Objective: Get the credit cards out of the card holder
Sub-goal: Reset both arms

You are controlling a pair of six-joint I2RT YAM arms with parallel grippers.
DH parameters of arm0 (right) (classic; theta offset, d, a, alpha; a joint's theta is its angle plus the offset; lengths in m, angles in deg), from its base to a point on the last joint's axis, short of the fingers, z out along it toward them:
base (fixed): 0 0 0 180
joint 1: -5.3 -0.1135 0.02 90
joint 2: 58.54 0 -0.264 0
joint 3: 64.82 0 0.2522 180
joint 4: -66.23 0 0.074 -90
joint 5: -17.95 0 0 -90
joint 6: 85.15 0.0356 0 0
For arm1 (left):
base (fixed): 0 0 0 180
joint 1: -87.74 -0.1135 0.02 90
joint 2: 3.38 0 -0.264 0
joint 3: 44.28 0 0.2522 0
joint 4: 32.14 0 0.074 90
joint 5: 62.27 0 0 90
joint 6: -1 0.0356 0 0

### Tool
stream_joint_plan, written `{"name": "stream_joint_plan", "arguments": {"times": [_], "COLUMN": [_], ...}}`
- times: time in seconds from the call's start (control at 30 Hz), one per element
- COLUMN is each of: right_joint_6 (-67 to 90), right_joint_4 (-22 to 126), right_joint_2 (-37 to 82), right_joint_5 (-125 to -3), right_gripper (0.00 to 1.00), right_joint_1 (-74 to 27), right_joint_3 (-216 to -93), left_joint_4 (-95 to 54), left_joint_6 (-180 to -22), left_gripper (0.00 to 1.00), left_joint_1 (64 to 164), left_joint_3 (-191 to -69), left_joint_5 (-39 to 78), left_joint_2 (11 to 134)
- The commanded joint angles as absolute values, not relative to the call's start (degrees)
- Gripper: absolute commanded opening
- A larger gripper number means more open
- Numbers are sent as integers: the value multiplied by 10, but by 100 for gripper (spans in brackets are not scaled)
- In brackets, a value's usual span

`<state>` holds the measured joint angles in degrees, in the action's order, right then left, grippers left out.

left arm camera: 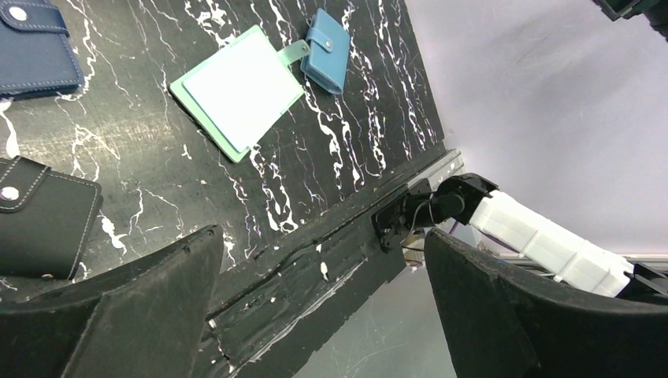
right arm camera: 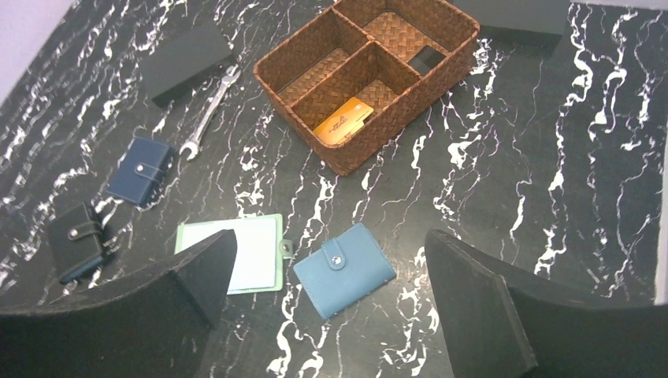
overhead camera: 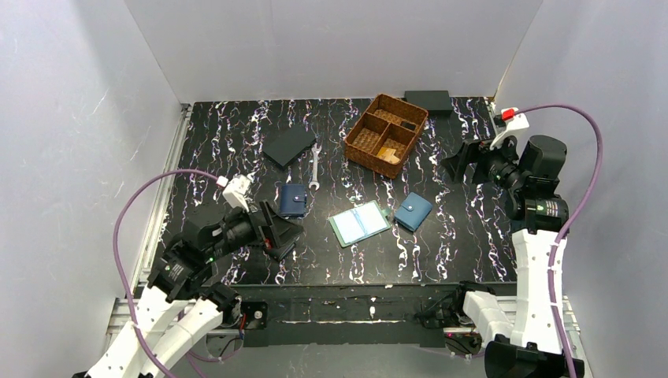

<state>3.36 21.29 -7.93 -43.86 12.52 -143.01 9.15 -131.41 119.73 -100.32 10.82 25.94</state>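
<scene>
Counter [overhead camera: 441, 236], black marbled. Woven basket [right arm camera: 410, 110], upper centre, apparently the drop-off. Left tool [left arm camera: 321, 236] and right tool [right arm camera: 331, 236]: both spread, holding nothing. Card holder [overhead camera: 359, 224], centre, opened flat, slots seemingly emptied. Tan credit card [right arm camera: 344, 124], dark credit card [right arm camera: 425, 59]: separate basket compartments, plain only in right wrist view; task judged complete.

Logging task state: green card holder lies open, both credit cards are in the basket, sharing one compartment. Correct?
Not quite. The card holder does lie open, and the tan-golden card and the dark card are both in the basket, but they lie in separate compartments, not one. The right wrist view shows it.
</scene>
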Motion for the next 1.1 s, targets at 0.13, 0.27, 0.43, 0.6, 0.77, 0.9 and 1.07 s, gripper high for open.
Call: {"name": "stream_joint_plan", "arguments": {"times": [0.13, 0.27, 0.43, 0.6, 0.77, 0.9, 1.07], "right_joint_6": [103, 104, 112, 147, 173, 148, 120], "right_joint_4": [228, 215, 223, 284, 330, 300, 252], "right_joint_2": [-104, -107, -95, -87, -85, -114, -125], "right_joint_5": [-444, -447, -419, -383, -363, -399, -433], "right_gripper": [98, 99, 98, 98, 98, 98, 98], "right_joint_1": [148, 158, 176, 197, 218, 218, 229], "right_joint_3": [-1452, -1464, -1472, -1429, -1402, -1406, -1416], "left_joint_4": [160, 170, 186, 206, 203, 174, 152], "left_joint_6": [-1266, -1252, -1248, -1259, -1282, -1297, -1290], "left_gripper": [98, 98, 98, 98, 98, 98, 98], "left_joint_1": [1194, 1195, 1195, 1194, 1195, 1194, 1195], "left_joint_3": [-1062, -1069, -1074, -1077, -1035, -1006, -1004], "left_joint_5": [144, 146, 158, 152, 164, 152, 123], "left_joint_2": [226, 216, 197, 181, 139, 130, 153]}}
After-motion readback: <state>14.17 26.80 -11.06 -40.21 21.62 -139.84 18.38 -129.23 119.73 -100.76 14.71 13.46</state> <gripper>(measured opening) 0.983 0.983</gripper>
